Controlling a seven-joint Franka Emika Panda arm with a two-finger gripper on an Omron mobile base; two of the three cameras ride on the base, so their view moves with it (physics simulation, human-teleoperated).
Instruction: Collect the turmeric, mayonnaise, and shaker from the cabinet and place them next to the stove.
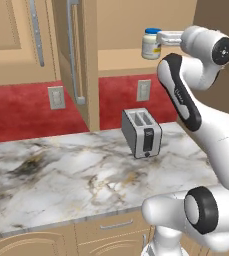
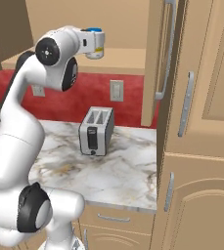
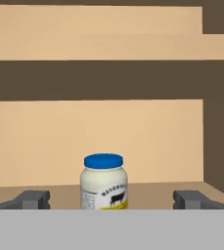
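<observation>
1. hand view: gripper (image 3: 111, 199) spread wide, holding nothing, lined up on the mayonnaise (image 3: 103, 182).
2. mayonnaise stands upright on the open cabinet (image 1: 86, 60) shelf, not yet grasped.
3. judgement: turmeric and shaker already gone from the cabinet; only the mayonnaise remains to collect.

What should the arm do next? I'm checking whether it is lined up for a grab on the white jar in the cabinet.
Probably ease straight forward. In the hand view the mayonnaise jar stands upright on the cabinet shelf, centred between the wide-open fingertips, but looks a bit ahead of them, so closing now would likely miss.
</observation>
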